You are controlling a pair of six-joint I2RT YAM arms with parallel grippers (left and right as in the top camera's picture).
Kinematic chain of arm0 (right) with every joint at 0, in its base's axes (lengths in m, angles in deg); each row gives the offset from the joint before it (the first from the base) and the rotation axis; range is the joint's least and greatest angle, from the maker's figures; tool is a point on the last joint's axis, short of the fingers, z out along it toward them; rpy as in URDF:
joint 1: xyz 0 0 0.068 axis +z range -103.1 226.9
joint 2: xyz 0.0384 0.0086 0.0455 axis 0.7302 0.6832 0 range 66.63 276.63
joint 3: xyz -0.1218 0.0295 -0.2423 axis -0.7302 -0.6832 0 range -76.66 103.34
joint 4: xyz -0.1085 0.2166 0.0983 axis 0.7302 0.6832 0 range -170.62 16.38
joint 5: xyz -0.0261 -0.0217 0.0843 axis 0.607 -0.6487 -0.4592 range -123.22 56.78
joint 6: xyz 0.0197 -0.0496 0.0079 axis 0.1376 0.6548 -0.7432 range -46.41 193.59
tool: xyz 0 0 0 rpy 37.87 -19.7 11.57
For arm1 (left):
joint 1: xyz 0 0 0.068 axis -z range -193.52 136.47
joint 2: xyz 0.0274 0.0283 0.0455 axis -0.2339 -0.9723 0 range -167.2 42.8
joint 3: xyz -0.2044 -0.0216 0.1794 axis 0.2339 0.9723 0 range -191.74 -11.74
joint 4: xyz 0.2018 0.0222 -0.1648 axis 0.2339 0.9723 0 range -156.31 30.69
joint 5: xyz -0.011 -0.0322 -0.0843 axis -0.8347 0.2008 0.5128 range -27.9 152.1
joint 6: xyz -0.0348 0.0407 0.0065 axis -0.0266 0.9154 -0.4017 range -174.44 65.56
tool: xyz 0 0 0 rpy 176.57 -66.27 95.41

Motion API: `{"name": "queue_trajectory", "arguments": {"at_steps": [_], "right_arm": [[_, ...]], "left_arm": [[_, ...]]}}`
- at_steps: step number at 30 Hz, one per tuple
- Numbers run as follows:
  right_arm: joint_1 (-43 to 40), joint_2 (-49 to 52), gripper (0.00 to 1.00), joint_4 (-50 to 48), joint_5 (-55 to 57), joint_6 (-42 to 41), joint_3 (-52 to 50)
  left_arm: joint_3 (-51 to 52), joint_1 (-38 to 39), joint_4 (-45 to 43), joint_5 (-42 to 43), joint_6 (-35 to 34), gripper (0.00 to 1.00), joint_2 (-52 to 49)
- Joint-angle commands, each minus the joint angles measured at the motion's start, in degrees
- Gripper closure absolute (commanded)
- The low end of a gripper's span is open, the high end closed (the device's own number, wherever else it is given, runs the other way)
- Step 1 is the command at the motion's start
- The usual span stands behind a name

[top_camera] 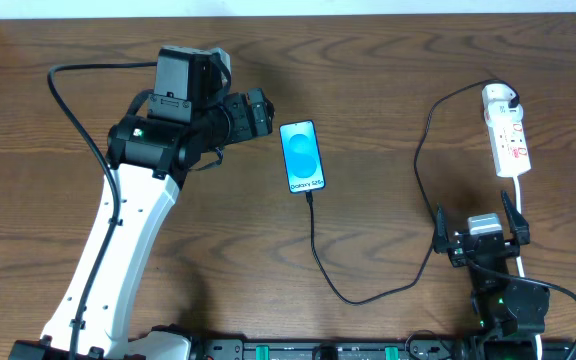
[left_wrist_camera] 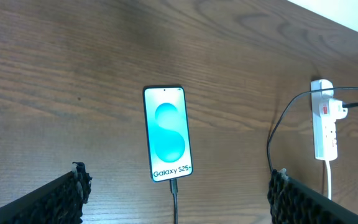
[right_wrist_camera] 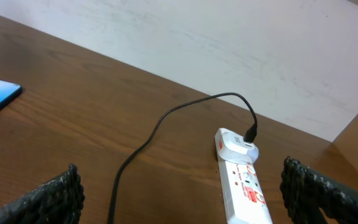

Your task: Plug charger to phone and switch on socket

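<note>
Power strip (top_camera: 506, 135): laid with its long axis running away from the nearer right gripper (top_camera: 476, 222), fingers spread wide and empty; left gripper (top_camera: 261, 108), likewise spread and empty, set well apart from it

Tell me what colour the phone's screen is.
Pale blue with darker blue circles and dark "Galaxy S25+" text. The phone shows best in the left wrist view.

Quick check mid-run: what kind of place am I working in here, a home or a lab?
Probably a robot lab bench, not a home: a wooden table against a plain white wall, with just a phone, charger and socket staged on it.
</note>
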Motion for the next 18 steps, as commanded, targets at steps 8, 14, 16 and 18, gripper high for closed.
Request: {"name": "queue_trajectory", "arguments": {"at_steps": [8, 14, 16, 18], "right_arm": [[0.1, -0.5, 0.01, -0.1, -0.4, -0.8, -0.3], [0.1, -0.5, 0.01, -0.1, -0.4, -0.8, -0.3], [0.1, -0.5, 0.01, -0.1, -0.4, -0.8, -0.3], [0.1, -0.5, 0.01, -0.1, -0.4, -0.8, -0.3]], "left_arm": [[-0.3, -0.1, 2.1, -2.4, 1.2, 0.07, 0.2], [-0.2, -0.1, 1.8, -6.0, 1.2, 0.07, 1.6], [0.3, -0.1, 1.1, -8.5, 1.9, 0.07, 3.0], [1.7, -0.1, -1.7, -9.3, 5.2, 0.07, 4.8]]}}
